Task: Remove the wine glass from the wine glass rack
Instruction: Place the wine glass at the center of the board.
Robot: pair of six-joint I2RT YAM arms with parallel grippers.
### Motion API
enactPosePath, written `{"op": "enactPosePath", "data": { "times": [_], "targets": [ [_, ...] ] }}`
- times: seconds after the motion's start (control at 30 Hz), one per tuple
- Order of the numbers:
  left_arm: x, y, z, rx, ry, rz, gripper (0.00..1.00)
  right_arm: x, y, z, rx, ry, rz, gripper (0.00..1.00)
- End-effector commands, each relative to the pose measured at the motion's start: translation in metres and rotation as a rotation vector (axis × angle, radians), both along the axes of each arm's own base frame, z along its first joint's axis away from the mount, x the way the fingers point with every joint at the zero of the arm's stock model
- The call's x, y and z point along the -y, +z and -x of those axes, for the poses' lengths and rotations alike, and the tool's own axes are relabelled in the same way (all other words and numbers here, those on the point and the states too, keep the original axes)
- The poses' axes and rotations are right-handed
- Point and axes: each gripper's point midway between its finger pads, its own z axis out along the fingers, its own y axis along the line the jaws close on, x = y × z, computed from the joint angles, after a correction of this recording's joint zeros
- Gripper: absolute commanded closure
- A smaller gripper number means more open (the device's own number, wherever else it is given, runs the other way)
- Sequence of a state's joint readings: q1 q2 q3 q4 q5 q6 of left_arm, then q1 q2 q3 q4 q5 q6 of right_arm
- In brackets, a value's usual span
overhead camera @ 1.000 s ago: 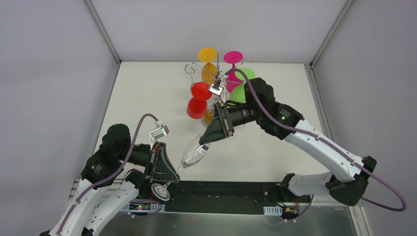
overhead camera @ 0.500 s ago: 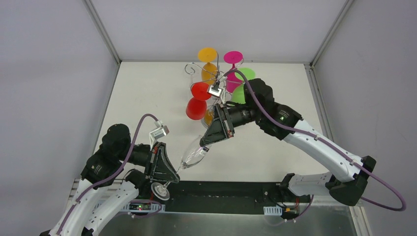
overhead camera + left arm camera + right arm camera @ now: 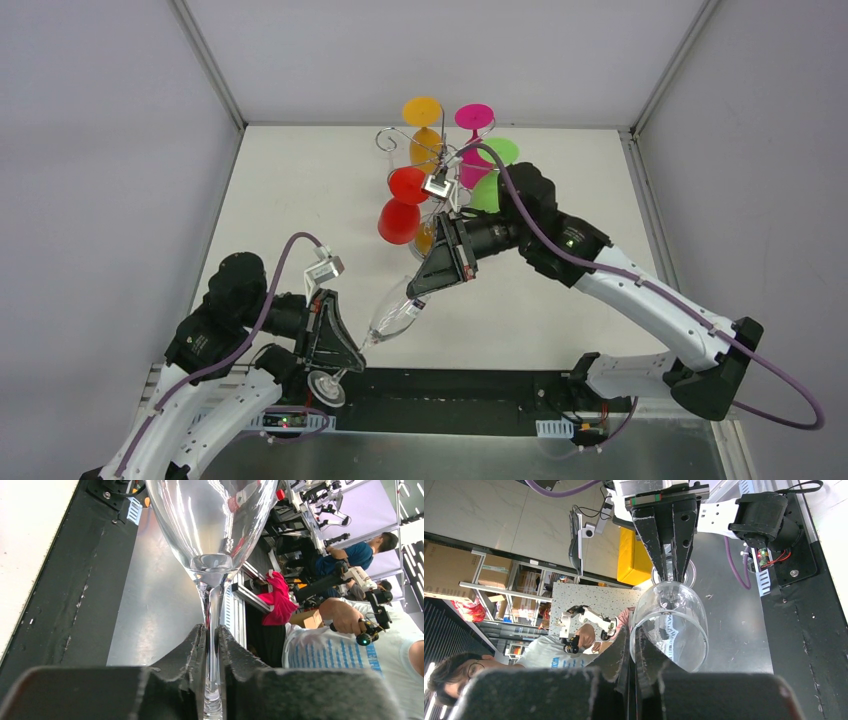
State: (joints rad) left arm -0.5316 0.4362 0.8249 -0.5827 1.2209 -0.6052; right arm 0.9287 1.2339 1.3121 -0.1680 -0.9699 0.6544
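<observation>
A clear wine glass (image 3: 392,315) hangs tilted in the air near the table's front edge, held by both grippers. My left gripper (image 3: 352,352) is shut on its stem (image 3: 214,610), with the bowl (image 3: 212,520) just beyond the jaws. My right gripper (image 3: 412,293) is shut on the rim of the bowl (image 3: 671,620), one finger inside and one outside. The wine glass rack (image 3: 400,137), silver wire with curled arms, stands at the back. It carries orange (image 3: 422,112), pink (image 3: 474,116), green (image 3: 497,150) and red (image 3: 408,185) glasses.
A black strip (image 3: 480,385) runs along the table's near edge under the clear glass. The right arm (image 3: 560,235) reaches across just in front of the rack. The left gripper shows in the right wrist view (image 3: 669,530), behind the glass.
The right arm has shifted very slightly. The left gripper keeps its hold on the clear glass in the same place, and the right gripper has just closed on the rim.
</observation>
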Motion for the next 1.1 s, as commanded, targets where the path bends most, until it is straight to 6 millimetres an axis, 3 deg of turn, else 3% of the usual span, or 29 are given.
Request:
{"op": "enactPosePath", "data": {
  "times": [0.0,0.13,0.4,0.73,1.07],
  "targets": [
    [0.004,0.002,-0.011,0.094,0.038,0.026,0.83,0.008,0.015,0.010,0.033,0.025,-0.065,1.00],
    [0.007,-0.005,-0.019,0.077,0.057,0.005,0.70,0.011,0.015,0.012,0.037,0.018,-0.070,1.00],
    [0.010,-0.010,-0.029,0.077,0.089,-0.017,0.54,0.024,0.009,0.012,0.058,-0.018,-0.047,1.00],
    [0.015,-0.020,-0.054,0.072,0.186,-0.073,0.51,0.047,-0.018,0.006,0.088,-0.113,0.073,1.00],
    [0.007,-0.022,-0.091,0.162,0.398,-0.169,0.51,0.094,-0.050,-0.022,0.129,-0.328,0.283,1.00]
  ]
}}
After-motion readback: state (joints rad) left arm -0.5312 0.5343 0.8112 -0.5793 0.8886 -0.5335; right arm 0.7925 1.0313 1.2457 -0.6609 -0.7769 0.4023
